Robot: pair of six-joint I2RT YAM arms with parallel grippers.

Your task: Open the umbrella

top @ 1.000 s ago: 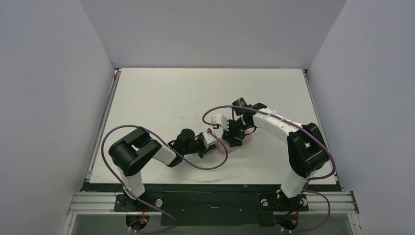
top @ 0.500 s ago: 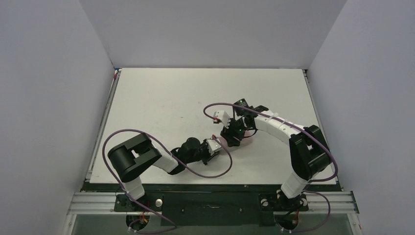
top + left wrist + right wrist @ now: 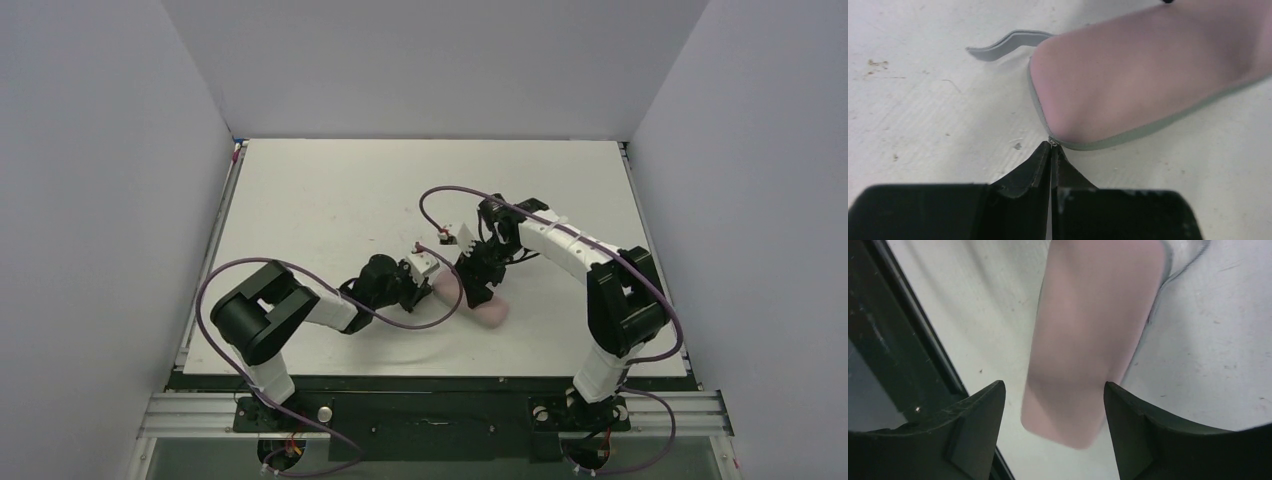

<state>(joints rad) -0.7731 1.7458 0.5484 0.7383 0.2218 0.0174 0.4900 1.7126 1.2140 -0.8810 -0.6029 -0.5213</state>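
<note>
The umbrella itself is hidden; only the soft pinkish-white sleeve pouch shows, lying flat on the table near the front centre. In the left wrist view the pouch has a grey zip seam along its edge and a grey loop strap at its end. My left gripper is shut, pinching the small metal zip pull at the pouch's corner; it also shows in the top view. My right gripper is open, its jaws straddling the pouch from above without touching it; it also shows in the top view.
The white table is walled by grey panels on three sides. A black rail runs along the front edge, close below the pouch. Purple cables loop off both arms over the table's middle.
The right gripper has barely shifted and still sits over the pouch. The left gripper has shifted slightly back at the pouch's end. The pouch now shows more plainly.
</note>
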